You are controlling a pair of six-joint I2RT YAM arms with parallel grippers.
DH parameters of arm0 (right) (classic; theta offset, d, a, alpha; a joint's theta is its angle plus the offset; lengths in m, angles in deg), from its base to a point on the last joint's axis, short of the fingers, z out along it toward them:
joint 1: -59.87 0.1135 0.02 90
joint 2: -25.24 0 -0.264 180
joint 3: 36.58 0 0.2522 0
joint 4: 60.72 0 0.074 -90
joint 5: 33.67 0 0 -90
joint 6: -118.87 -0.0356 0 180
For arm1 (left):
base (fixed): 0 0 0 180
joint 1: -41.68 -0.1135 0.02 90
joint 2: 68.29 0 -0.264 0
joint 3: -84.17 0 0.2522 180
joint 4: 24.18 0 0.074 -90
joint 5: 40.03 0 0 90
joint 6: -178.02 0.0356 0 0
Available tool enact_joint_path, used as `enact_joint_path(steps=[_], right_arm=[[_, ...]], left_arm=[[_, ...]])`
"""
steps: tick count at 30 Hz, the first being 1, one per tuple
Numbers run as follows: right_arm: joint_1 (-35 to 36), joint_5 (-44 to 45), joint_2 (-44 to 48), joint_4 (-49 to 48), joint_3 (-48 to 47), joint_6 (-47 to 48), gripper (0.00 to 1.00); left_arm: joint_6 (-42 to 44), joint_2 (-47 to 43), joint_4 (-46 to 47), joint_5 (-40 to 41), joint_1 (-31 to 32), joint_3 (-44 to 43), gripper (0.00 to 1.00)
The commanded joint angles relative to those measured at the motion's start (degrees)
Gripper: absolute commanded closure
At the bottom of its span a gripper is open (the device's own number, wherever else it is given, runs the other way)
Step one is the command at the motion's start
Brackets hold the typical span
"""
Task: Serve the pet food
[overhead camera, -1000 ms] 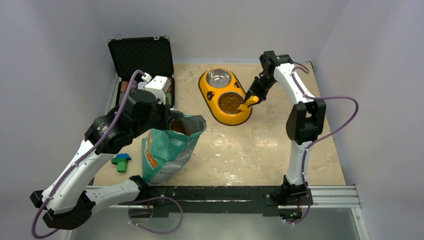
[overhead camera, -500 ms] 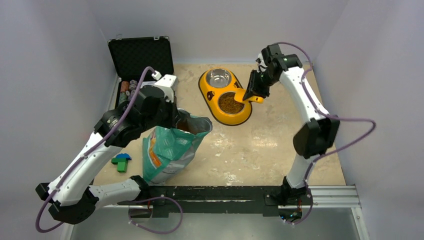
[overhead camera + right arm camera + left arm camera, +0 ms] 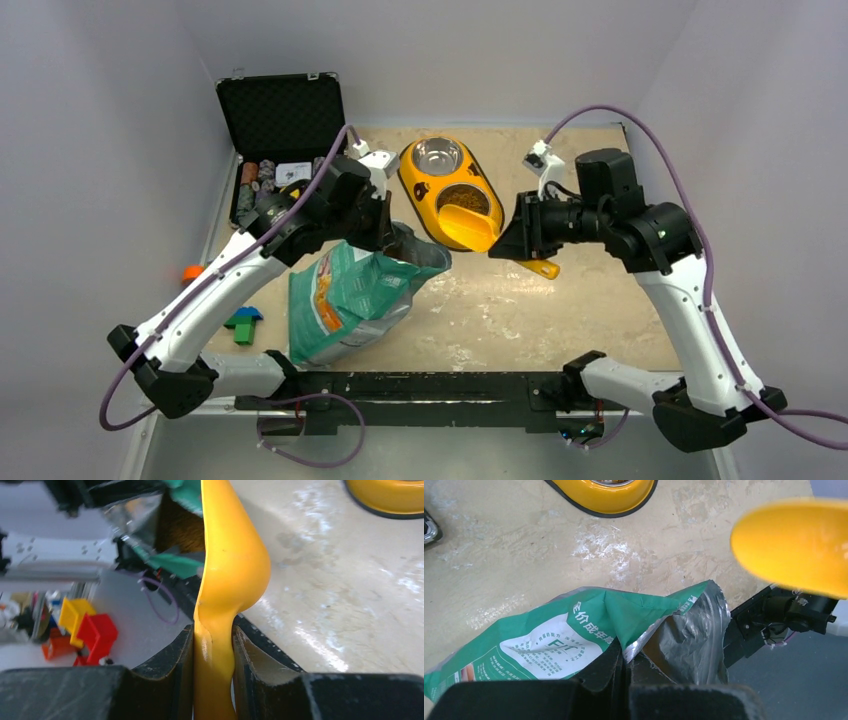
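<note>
From above, we see the left tool (image 3: 393, 238) pinched shut on the upper rim of the pouch (image 3: 345, 310), which stands at the near left of the desk (image 3: 560, 310) and leans a little to the right. The right tool (image 3: 515, 243) grips a yellow scoop (image 3: 470, 228) by its handle. The scoop's bowl hangs between the pouch mouth and the feeder (image 3: 420, 190), overlapping the feeder's near rim. Kibble (image 3: 462, 198) lies in the feeder's near bowl, partly hidden by the scoop, and the far bowl shows bare steel. An open black case (image 3: 280, 115) sits at the far left.

On the left wrist view, the left tool (image 3: 624, 662) is closed tight on a fold of the pouch (image 3: 574, 635), where green print meets the silver lining. The scoop (image 3: 794, 545) floats blurred at the upper right, above the desk (image 3: 524, 580). The feeder (image 3: 609, 492) edges in at the top.

On the right wrist view, the right tool (image 3: 213, 655) clamps the scoop (image 3: 227, 565) edge-on, both fingers (image 3: 170, 665) pressed against its handle. Beyond the scoop the pouch (image 3: 175, 562) gapes, with kibble (image 3: 182, 530) brown inside it. The feeder (image 3: 390, 497) shows at the top right, and red and yellow blocks (image 3: 85, 625) lie off the desk (image 3: 350, 580) at the left.
</note>
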Motion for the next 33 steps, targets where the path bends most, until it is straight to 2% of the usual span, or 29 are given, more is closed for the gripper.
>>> enact_joint_path(steps=[1, 7, 11, 15, 19, 23, 25, 33], right_arm=[[5.36, -9.88, -1.2, 1.92, -3.62, 3.43, 1.0], [11.07, -4.58, -8.53, 9.41, -6.09, 3.72, 1.0], [15.54, -5.94, -9.75, 9.57, -6.24, 3.83, 1.0], [16.62, 0.3, -10.1, 9.09, -5.96, 1.59, 1.0], [17.61, 15.71, -21.7, 14.64, -16.3, -3.49, 1.0], [17.84, 23.04, -30.8, 21.18, -31.72, -6.74, 1.0], [17.99, 22.28, -31.05, 20.07, -32.82, -5.77, 1.0], [19.04, 8.03, -36.18, 16.61, -23.38, -4.26, 1.0]], left_arm=[[-0.53, 1.97, 3.3, -5.18, -0.01, -5.15, 1.0], [-2.14, 1.16, 6.26, -6.89, 2.46, -4.37, 1.0], [-2.57, 0.97, 5.78, -6.58, 3.67, -4.75, 1.0], [-1.75, 0.53, 6.45, -8.3, 4.28, -5.9, 1.0], [-1.74, -0.45, 11.07, -12.33, 5.88, -5.82, 1.0], [-2.24, -2.02, 12.48, -10.85, 6.5, -5.52, 1.0], [-2.16, -2.93, 13.38, -9.96, 6.5, -5.08, 1.0], [-2.5, -3.37, 21.01, -14.49, 6.58, -2.48, 1.0]])
